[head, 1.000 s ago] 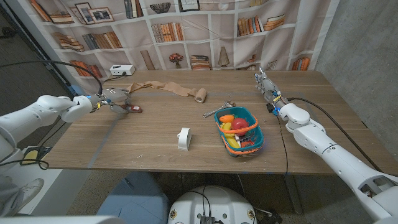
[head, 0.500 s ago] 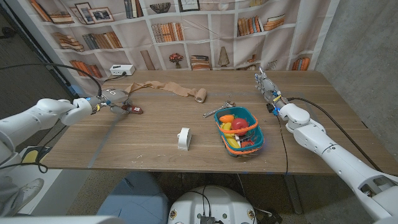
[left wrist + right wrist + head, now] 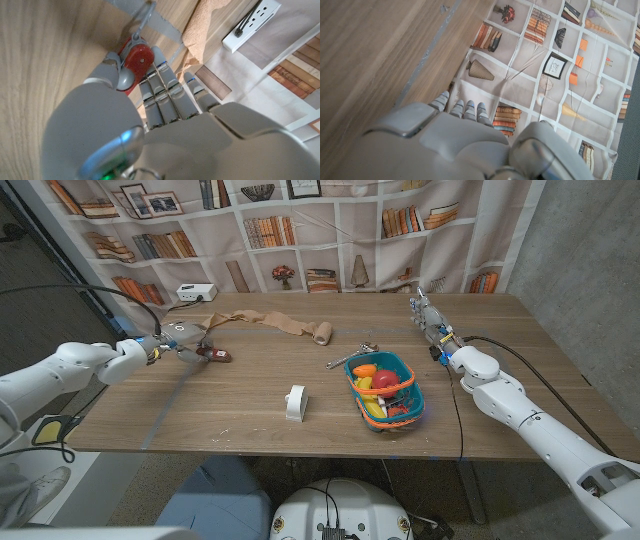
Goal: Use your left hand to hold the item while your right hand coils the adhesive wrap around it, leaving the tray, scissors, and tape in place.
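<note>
The red item (image 3: 213, 355) lies on the wooden table at the far left; in the left wrist view the red item (image 3: 138, 56) ends in a thin metal loop. My left hand (image 3: 183, 338) is on it, and its thumb and fingers (image 3: 159, 90) close around the red part. A tan adhesive wrap (image 3: 275, 323) trails unrolled across the table's back to its roll (image 3: 322, 333). The wrap (image 3: 207, 27) passes just beyond my left fingertips. My right hand (image 3: 428, 314) stands at the far right of the table with its fingers apart, holding nothing.
A teal tray (image 3: 409, 413) full of toy food sits right of centre. Metal scissors (image 3: 347, 359) lie just behind it. A white tape roll (image 3: 295, 402) stands near the front middle. A white power strip (image 3: 196, 292) sits at the back left edge.
My left forearm has sunk slightly and drawn a little to the left. The hand stays on the red item. The right arm has not moved.
</note>
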